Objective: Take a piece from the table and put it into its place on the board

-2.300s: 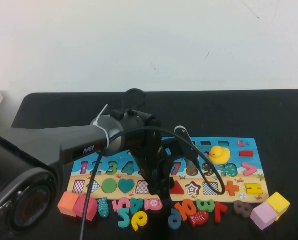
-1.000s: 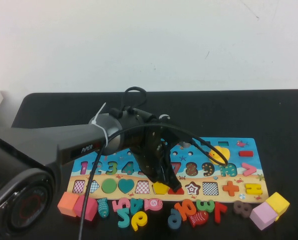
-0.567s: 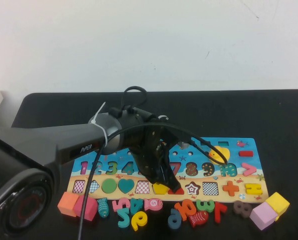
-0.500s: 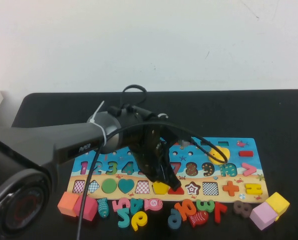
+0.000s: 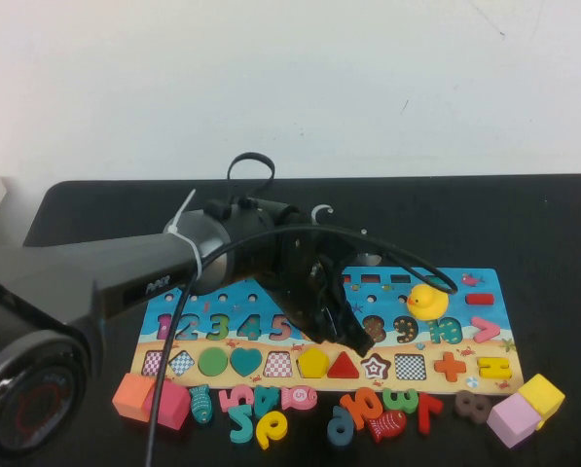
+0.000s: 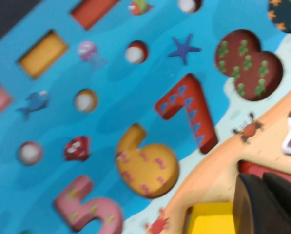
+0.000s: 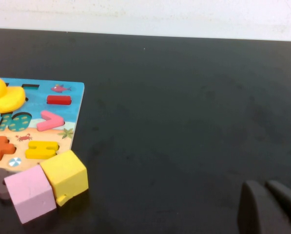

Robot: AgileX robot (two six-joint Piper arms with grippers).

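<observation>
Pentagon sits in the board's recess; left end effector above, empty, closed; right end effector closed, parked.

Yellow duck on the sea; yellow cube touches pink cube.

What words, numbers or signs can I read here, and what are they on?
"5", "6", "7", "8": on the board, with the left pincer above it.
">", "+", "=": sign pieces at the board's right end.
Arm label: too blurred to read.
Right pincer, over the black table: no text.
</observation>
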